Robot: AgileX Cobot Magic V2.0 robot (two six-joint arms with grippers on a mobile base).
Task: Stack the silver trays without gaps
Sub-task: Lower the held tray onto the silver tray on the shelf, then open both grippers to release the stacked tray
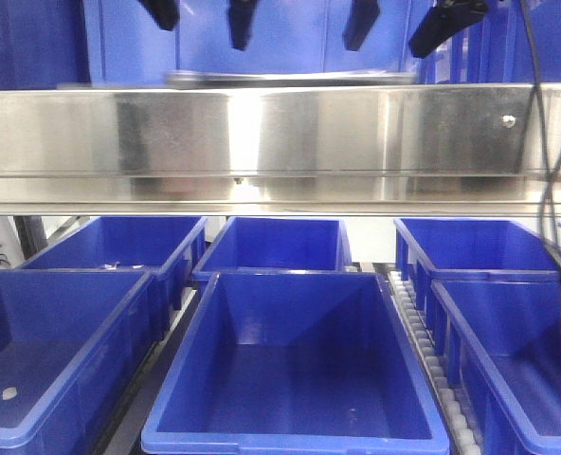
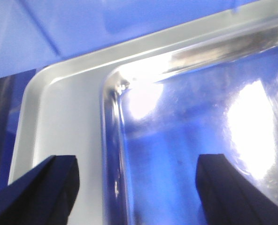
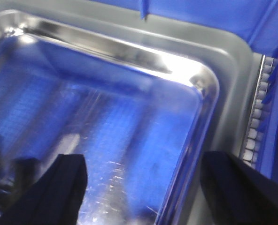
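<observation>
A silver tray (image 1: 290,76) lies on the upper level, showing only as a thin blurred edge just above the shelf beam. My left gripper (image 1: 200,19) and right gripper (image 1: 404,24) hang over it, both open. The left wrist view shows the tray's far left corner (image 2: 200,122), and my left gripper (image 2: 136,187) straddles the left rim wall, with one finger (image 2: 40,192) over the flat matte rim. In the right wrist view my right gripper (image 3: 143,187) straddles the far right rim of the tray (image 3: 106,122). Whether more than one tray lies stacked I cannot tell.
A broad steel shelf beam (image 1: 262,133) with screws crosses the front view. Below it stand several deep blue bins (image 1: 295,370) beside a roller track (image 1: 423,332). A black cable (image 1: 546,190) hangs at the right. Rollers (image 3: 258,117) and a blue wall (image 3: 200,14) border the tray.
</observation>
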